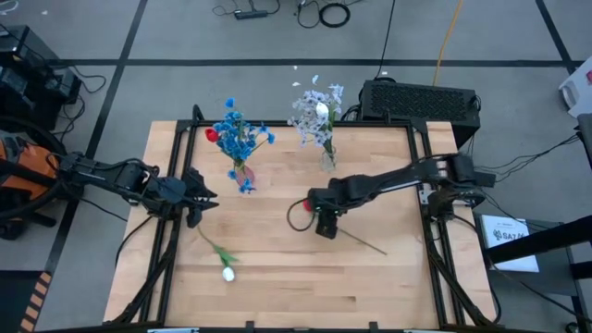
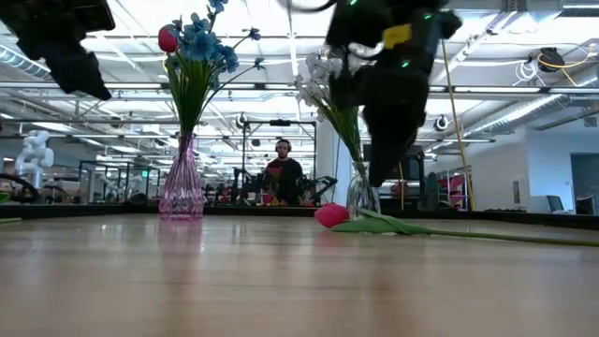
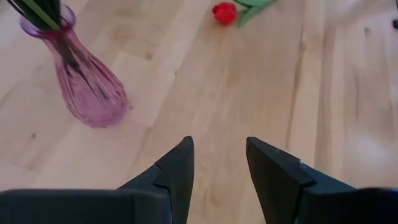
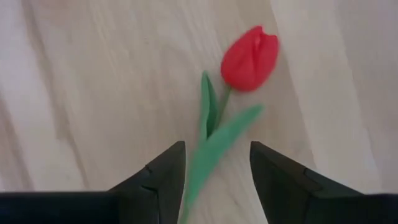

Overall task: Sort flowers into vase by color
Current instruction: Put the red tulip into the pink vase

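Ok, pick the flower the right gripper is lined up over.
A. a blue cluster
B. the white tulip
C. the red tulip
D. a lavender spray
C: the right wrist view shows the red tulip lying on the table with its stem running between the open fingers of the right gripper; the white tulip lies nearer the left gripper.

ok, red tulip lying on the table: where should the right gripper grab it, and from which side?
On the stem just below the leaves, from straight above. The red tulip lies flat on the table, bud clear of the open right gripper, whose fingers already straddle the stem. The bud looks soft, likely to slip. The left gripper waits open by the purple vase.
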Controlling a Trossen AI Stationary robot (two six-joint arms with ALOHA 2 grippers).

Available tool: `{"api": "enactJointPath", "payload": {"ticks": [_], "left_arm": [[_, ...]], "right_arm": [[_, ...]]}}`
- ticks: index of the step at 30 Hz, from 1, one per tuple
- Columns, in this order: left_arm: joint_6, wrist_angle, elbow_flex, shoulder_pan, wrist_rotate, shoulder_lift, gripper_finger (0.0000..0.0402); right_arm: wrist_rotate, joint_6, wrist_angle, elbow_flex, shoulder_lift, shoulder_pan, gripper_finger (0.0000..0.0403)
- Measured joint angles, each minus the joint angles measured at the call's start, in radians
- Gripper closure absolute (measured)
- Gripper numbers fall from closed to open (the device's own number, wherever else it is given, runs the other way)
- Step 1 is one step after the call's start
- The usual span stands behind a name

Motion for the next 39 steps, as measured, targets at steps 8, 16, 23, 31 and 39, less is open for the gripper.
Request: {"api": "enactJointPath", "payload": {"ticks": [8,16,23,31,39], "left_arm": [[-0.023,0.006,0.0,0.0,-0.02,0.0,0.0249],[-0.027,0.006,0.0,0.0,-0.011,0.0,0.0249],[-0.049,0.004,0.0,0.0,0.008,0.0,0.0249],[-0.049,0.0,0.0,0.0,0.008,0.0,0.0249],[-0.049,0.001,0.0,0.0,-0.042,0.005,0.0249]], "right_arm": [[0.049,0.05,-0.273,0.205,0.207,-0.002,0.0232],[0.042,0.123,-0.267,0.213,0.202,0.0,0.0203],[-0.018,0.157,-0.247,0.212,0.205,0.014,0.0169],[-0.008,0.162,-0.181,0.144,0.21,0.048,0.0159],[-0.012,0.189,-0.065,0.028,0.202,0.056,0.0241]]}}
